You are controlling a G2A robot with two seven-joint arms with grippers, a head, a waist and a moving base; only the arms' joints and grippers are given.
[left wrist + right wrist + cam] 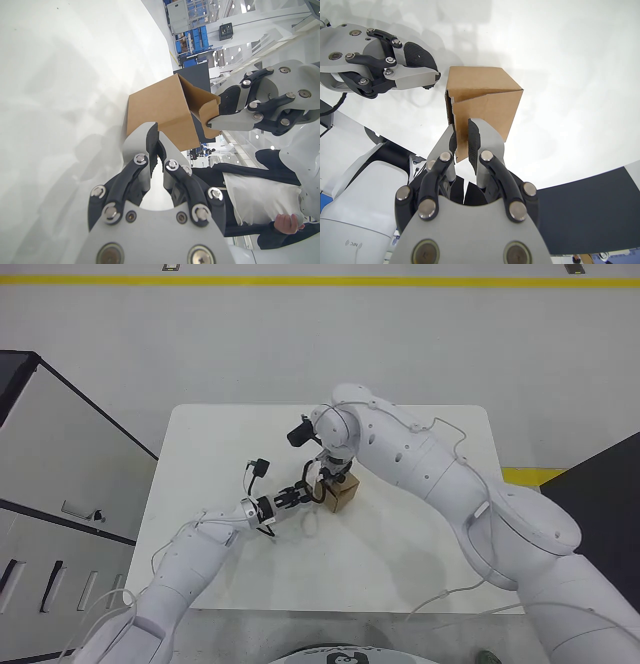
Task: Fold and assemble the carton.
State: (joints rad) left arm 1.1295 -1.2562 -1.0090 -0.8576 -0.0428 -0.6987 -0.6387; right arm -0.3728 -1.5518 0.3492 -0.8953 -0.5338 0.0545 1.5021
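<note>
Carton [342, 494] sits near the middle of your table [400, 564], partly folded. Your right gripper [461, 127] pinches one of its flaps between closed fingers. Your left gripper [157, 132] hangs just left of it, fingers drawn together on nothing.

A small brown corrugated-cardboard carton [342, 495], already squared up into a box shape, sits near the middle of the white tabletop [300, 574]. Its closed faces are flat and clean. One end is not yet shut: a flap [486, 112] with a rounded corner stands ajar, leaving a gap along its edge, and the right gripper [462, 126] pinches it near a corner.
</note>
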